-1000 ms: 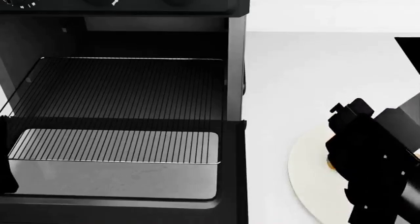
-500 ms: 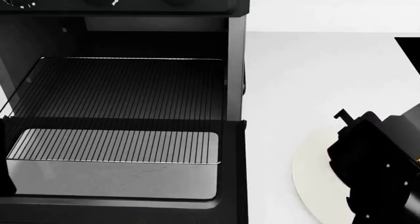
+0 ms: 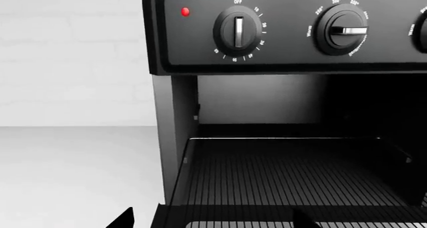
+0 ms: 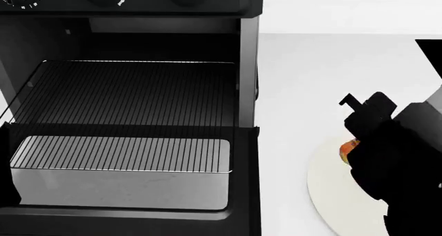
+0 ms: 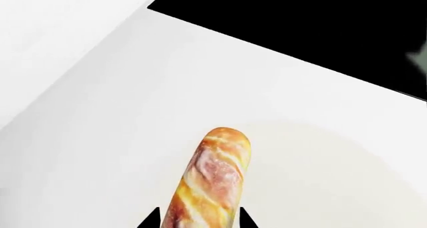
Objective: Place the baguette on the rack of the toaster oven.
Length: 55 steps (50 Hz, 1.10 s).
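Note:
The black toaster oven [image 4: 173, 3] fills the left of the head view, its grey-windowed door [image 4: 124, 187] folded down. Its wire rack [image 4: 131, 96] is slid partway out over the door and is bare; the left wrist view shows the rack [image 3: 287, 178] close up. My left gripper [image 3: 213, 224] is open in front of the cavity, holding nothing. At the right, my right gripper [image 5: 199, 222] is shut on the golden-orange baguette [image 5: 210, 183], one fingertip on each side. Only the loaf's orange end [image 4: 347, 150] shows under the arm, above the round white plate [image 4: 332, 189].
White counter [image 4: 311, 80] stretches between the oven's right wall and the plate. A black object [image 4: 429, 55] sits at the far right edge and shows as a dark slab [image 5: 300, 28] beyond the plate. Knobs [image 3: 237, 30] line the oven's upper front.
My right gripper has risen above the plate, and the baguette's orange end, hidden half a second ago, now shows beneath it. The oven, rack and left arm are unchanged.

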Tool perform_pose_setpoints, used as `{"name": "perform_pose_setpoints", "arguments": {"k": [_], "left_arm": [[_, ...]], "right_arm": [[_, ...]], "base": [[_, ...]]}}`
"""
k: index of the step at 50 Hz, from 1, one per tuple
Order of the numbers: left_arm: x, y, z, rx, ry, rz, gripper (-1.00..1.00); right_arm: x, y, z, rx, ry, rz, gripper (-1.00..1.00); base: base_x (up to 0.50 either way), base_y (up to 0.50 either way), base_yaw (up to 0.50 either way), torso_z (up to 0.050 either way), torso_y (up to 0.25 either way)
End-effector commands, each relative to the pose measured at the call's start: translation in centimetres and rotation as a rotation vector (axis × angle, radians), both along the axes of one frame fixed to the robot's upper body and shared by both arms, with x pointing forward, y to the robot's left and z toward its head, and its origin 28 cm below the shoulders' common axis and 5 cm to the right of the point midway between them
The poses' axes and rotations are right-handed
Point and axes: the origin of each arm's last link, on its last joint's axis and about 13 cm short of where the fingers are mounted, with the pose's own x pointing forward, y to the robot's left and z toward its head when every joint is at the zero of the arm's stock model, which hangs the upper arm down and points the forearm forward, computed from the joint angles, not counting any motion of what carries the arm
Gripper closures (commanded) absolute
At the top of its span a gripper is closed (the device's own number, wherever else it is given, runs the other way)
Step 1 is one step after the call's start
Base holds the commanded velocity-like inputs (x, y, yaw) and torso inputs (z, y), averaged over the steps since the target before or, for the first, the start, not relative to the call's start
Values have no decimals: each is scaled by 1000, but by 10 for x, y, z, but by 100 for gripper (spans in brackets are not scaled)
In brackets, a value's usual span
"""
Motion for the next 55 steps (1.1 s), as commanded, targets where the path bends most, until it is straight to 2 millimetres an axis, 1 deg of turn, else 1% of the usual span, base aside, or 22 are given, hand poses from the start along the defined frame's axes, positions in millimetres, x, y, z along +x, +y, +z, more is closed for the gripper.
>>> {"name": "perform_pose_setpoints", "arguments": {"k": [1,3,4,8,14,15,16,21,24,28,32,35,41,50,55], "left_arm": [[-2,1,1,-1,-16,-10,-100],[-1,0,1,0,-16,-8,-100],[-1,1,1,1,-15,-6,-100],[-2,2,1,0,-13,1,-100],[-2,3,2,0,-9,9,-100],[-2,3,2,0,-8,11,-100],[-3,3,2,0,-7,11,-100],[-3,3,1,-1,-5,10,-100],[-4,5,1,-1,-6,11,-100],[-3,4,1,-1,-7,11,-100],[-1,2,2,-1,-9,8,-100],[-1,2,2,-1,-9,9,-100],[-3,4,3,-11,-14,13,-100],[-3,5,2,-11,-12,15,-100],[-3,5,0,-16,-11,16,-100]], "right_arm": [[-18,7,25,54,-155,170,100],[-21,7,27,11,-143,218,100],[-23,7,29,0,-134,271,100],[-27,5,35,-39,-136,318,100],[-32,9,53,-109,-164,439,100],[-34,11,57,-86,-168,481,100],[-36,12,60,-101,-170,497,100],[-43,13,75,-106,-194,519,100],[-48,14,85,-89,-207,572,100],[-56,17,94,-114,-202,629,100],[-64,20,98,-124,-203,654,100],[-67,24,97,-121,-201,686,100],[-72,38,98,-182,-191,820,100],[-72,55,95,-187,-183,918,100],[-70,65,97,-189,-181,963,100]], "base": [[0,0,0,0,0],[0,0,0,0,0],[0,0,0,0,0],[0,0,0,0,0],[0,0,0,0,0],[0,0,0,0,0],[0,0,0,0,0],[0,0,0,0,0],[0,0,0,0,0],[0,0,0,0,0],[0,0,0,0,0],[0,0,0,0,0],[0,0,0,0,0],[0,0,0,0,0],[0,0,0,0,0]]}}
